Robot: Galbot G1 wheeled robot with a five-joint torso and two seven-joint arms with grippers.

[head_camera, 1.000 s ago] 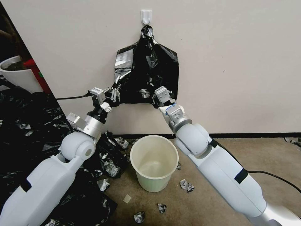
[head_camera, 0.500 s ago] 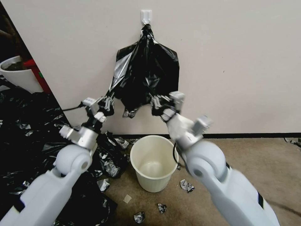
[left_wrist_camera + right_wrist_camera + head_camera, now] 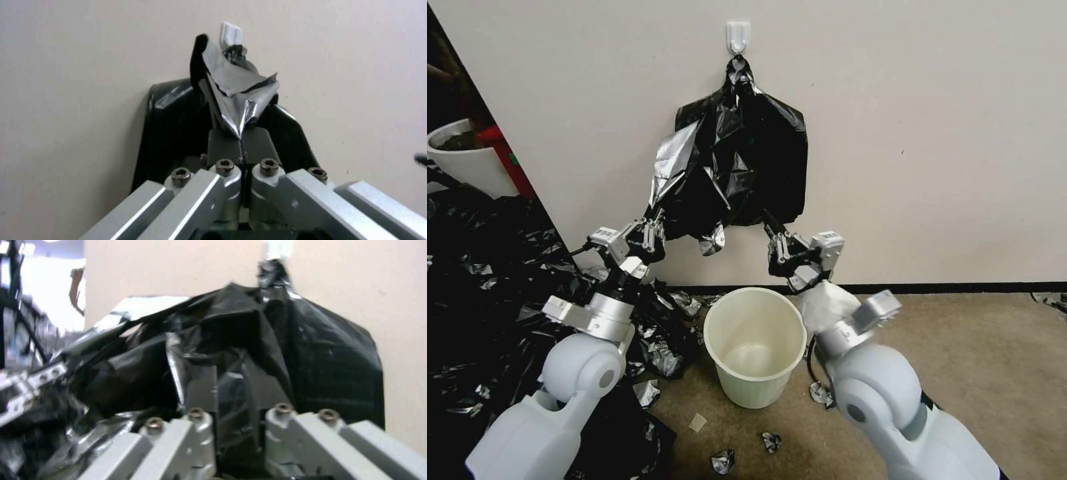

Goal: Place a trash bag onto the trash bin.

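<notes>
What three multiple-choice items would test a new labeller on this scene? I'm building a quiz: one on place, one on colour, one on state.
1. Where does the trash bin stand?
A. On the floor below the hanging bags
B. On a shelf
C. Inside the planter

2. What colour is the trash bag?
A. Blue
B. Black
C. Clear

3. How is the left end effector?
A. Wide open
B. Parked low
C. Shut on the bag

Key: 1 A, the bin sits on carpet under the wall hook; 2 B, glossy black film; 3 C, the left wrist view shows plastic pinched between its fingers.

One trash bin, two pincers, one wall hook.
</notes>
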